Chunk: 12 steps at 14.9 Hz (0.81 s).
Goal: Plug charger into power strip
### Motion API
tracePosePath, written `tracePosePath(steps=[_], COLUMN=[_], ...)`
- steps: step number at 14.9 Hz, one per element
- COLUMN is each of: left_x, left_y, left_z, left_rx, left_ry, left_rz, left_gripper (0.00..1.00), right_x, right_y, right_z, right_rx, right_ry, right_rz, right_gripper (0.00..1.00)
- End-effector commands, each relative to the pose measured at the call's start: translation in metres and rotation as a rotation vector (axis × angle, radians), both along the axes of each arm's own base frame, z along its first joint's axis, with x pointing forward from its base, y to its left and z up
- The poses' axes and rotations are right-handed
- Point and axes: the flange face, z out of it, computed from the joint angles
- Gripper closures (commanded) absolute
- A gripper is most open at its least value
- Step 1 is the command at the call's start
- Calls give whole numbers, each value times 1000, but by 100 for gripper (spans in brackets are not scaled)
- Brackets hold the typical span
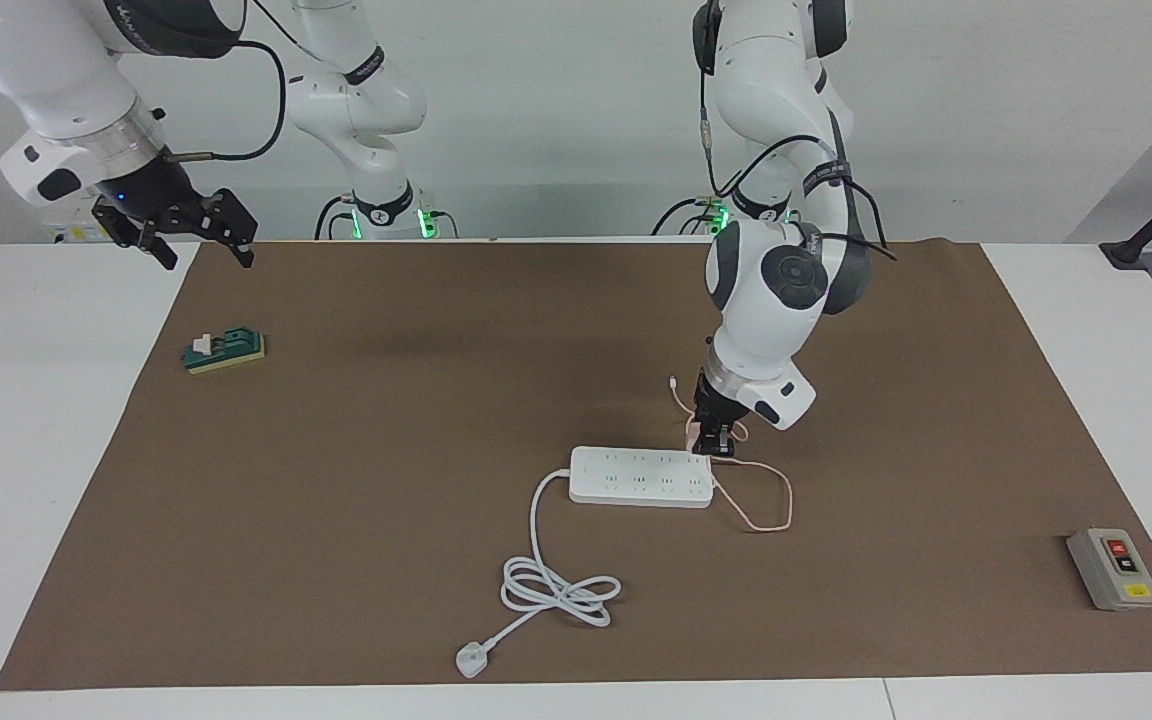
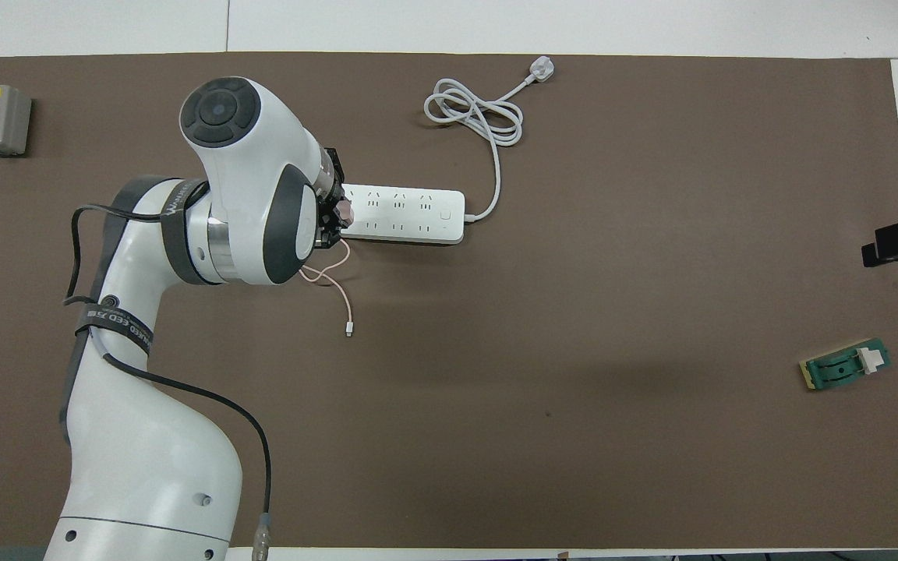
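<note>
The facing view looks from high across the bench toward the robots, whose bases stand at twelve o'clock of its picture; it takes in the whole brown mat from some way off. The overhead view looks steeply down from above the robots' own end, with the left arm rising from seven o'clock and filling much of that side. Both share the mat, half a turn apart: the power strip near centre, the grey switch box at four o'clock facing and ten o'clock overhead, the green block at ten o'clock facing and four o'clock overhead.
</note>
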Motion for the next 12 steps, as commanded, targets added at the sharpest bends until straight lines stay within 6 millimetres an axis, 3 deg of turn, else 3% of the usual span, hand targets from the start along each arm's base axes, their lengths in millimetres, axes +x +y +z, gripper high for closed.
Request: tracePosePath(steps=[1, 7, 12], left_x=[-4, -4, -1], left_y=[-4, -3, 0], left_z=[-14, -29, -27], left_rx=[21, 44, 39], left_ry=[-6, 1, -16], left_rz=[-3, -22, -37], left_gripper=[100, 100, 100], right_x=[-4, -4, -4], right_y=[-1, -1, -1], right_z=[3, 3, 3], right_rx=[-9, -9, -9], right_ry=[6, 6, 6], right_rz=[16, 16, 16], right_gripper=[0, 0, 0])
